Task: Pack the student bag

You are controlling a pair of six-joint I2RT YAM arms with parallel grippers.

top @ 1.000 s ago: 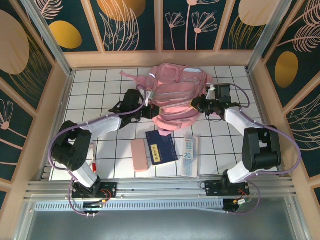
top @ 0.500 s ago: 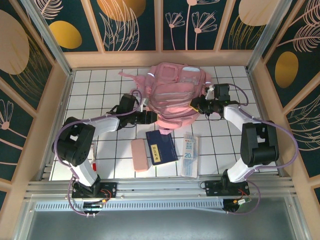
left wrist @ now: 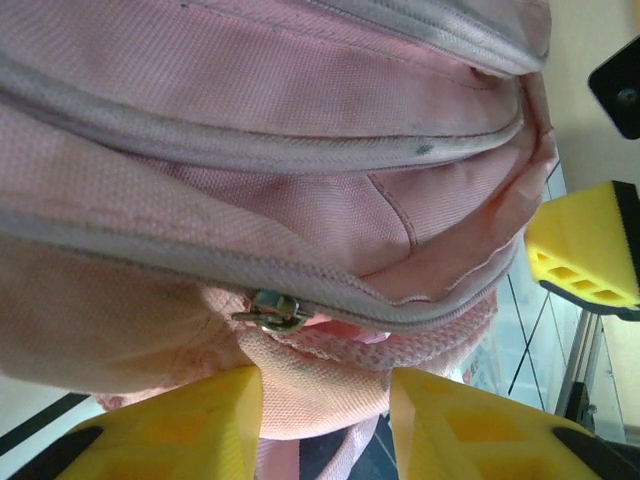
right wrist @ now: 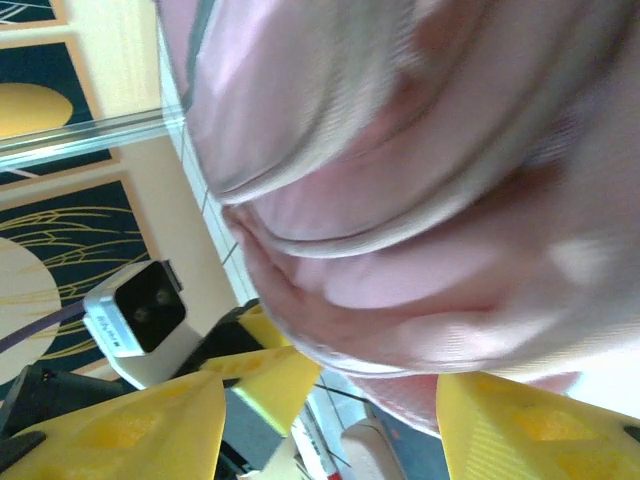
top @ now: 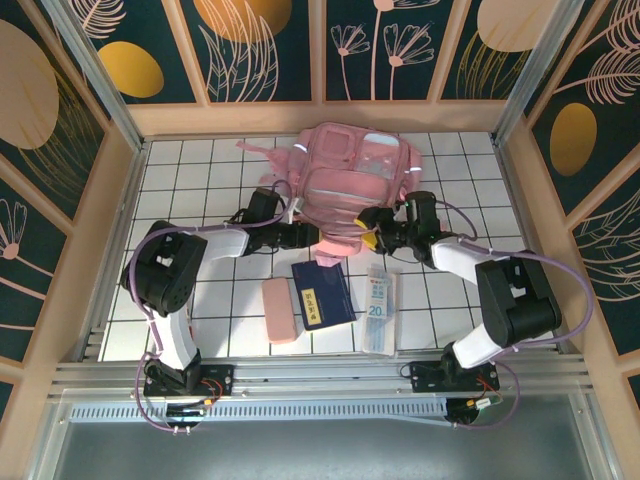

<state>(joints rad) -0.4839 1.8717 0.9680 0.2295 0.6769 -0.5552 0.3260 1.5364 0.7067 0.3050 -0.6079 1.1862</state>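
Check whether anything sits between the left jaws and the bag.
Nothing visible does. In the left wrist view, fabric of the bag lies between the left jaws, with the zipper pull just above. Whether they grip it is unclear.

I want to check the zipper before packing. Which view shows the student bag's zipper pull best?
Left wrist: the metal zipper pull hangs sharp and close on the student bag, by its open seam. Top external gives the whole bag, the pull too small to tell; right wrist gives blurred pink fabric.
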